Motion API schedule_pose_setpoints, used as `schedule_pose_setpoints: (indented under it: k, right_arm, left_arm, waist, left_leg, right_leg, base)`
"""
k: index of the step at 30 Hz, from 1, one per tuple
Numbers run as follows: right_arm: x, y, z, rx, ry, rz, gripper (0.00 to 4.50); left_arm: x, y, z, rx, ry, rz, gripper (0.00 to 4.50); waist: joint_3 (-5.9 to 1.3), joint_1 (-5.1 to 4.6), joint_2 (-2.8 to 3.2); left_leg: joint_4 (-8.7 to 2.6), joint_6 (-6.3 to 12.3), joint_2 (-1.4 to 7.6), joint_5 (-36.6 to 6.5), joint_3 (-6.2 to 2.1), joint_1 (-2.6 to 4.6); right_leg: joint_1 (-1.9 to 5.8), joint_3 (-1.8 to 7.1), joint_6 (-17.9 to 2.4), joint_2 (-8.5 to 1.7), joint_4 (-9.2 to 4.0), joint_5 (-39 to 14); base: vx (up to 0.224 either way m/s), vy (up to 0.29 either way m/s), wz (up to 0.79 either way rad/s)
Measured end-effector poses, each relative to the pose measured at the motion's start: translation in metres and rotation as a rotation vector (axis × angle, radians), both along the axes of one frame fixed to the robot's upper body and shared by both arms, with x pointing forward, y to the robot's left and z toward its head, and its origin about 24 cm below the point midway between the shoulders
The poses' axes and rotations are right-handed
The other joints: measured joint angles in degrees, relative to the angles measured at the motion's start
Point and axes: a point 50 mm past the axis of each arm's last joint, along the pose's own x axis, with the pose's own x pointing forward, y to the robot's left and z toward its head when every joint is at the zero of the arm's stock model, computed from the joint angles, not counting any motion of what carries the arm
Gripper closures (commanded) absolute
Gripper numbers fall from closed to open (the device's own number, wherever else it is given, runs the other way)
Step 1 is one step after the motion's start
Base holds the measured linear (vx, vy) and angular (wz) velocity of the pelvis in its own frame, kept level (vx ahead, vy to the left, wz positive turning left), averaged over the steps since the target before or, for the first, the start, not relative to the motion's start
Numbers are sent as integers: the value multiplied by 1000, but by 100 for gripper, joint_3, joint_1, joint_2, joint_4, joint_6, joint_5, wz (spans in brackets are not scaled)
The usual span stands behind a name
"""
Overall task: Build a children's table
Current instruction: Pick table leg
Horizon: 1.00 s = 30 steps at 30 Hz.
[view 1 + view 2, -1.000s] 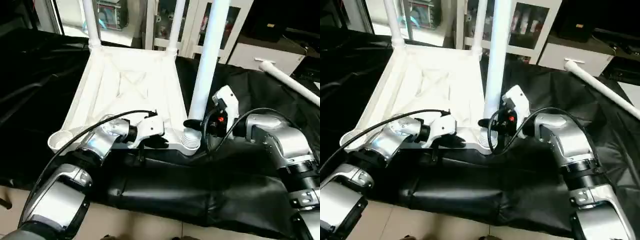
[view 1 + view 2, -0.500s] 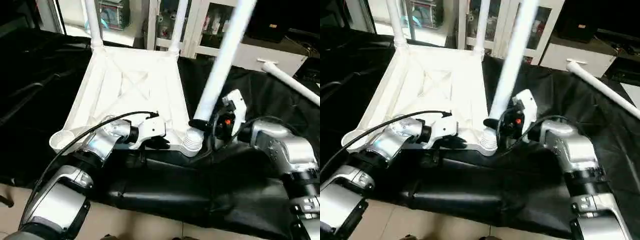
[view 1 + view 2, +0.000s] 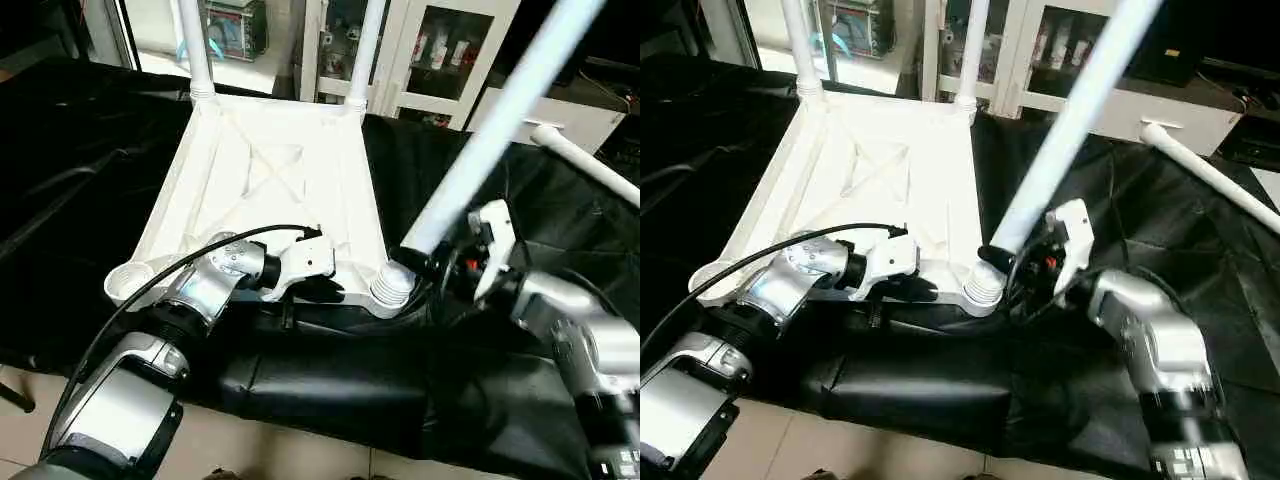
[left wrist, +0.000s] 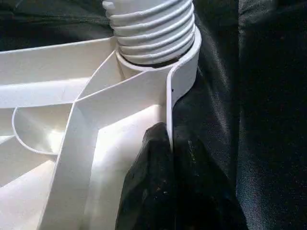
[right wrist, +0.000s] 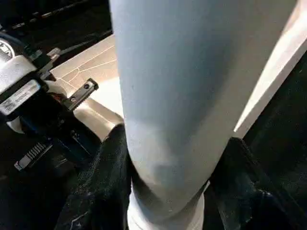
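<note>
Tabletop (image 3: pixel 262 190): white plastic, rectangular, lying underside up on the black-draped surface (image 3: pixel 90 150); X-shaped ribs, round corner sockets.

Far legs (image 3: pixel 196 45) and (image 3: pixel 367 40): white tubes, upright in the two far sockets.

Near-left socket (image 3: pixel 128 281): open round cup.

Third leg (image 3: pixel 500 120): long smooth white tube, tilted towards the robot's right, its ribbed end (image 3: pixel 390 285) in the near-right socket.

Fourth leg (image 3: pixel 585 160): loose on the cloth, far right.

Left gripper (image 3: pixel 318 288): black fingers (image 4: pixel 158 182) pinched tight on the tabletop's thin near rim, beside that socket.

Right gripper (image 3: pixel 418 262): fingers half apart, apparently clasping the tilted leg low down.

Background: white cabinet (image 3: pixel 440 50), glass-fronted.
</note>
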Motion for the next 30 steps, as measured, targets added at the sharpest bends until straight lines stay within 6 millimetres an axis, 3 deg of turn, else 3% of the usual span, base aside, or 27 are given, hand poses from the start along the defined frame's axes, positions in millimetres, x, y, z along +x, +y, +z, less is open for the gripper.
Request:
schedule_pose_setpoints:
  k: [9,16,20,24,30]
  right_arm:
    - [-16,1,-5,-24,-41,-24,266]
    - [-18,4,-4,-76,-62,-11,266]
    - [-17,7,-2,-117,-71,11,266]
    - [-13,10,-1,-142,-66,31,266]
    - [0,19,2,-178,-46,84,266]
  left_arm:
    - [0,-1,0,-5,-2,-3,450]
    - [0,0,0,-7,1,1,450]
    - [-1,0,-1,-7,7,5,450]
    - [-1,1,-3,-6,16,9,450]
    - [-3,5,-5,2,32,17,450]
  waist:
    - [-5,6,6]
    - [-9,-4,9]
    - [-10,-12,7]
    - [-10,-43,4]
    - [-44,-106,-45]
  left_leg:
    - [-18,0,0,0,0,0]
    - [-34,-1,0,0,-4,-1]
    - [-52,-1,-1,0,-7,0]
    - [-105,-1,-2,0,-3,53]
    - [-122,-1,-3,0,-5,80]
  right_leg:
    - [5,0,33,-5,-5,-20]
    - [8,2,65,-5,-9,-39]
    - [27,3,70,-5,-24,-42]
    - [94,0,71,-3,-83,-43]
    - [108,2,76,-4,-97,-46]
  base:
    - [0,0,0]
    - [0,0,0]
    - [0,0,0]
    - [0,0,0]
    - [0,0,0]
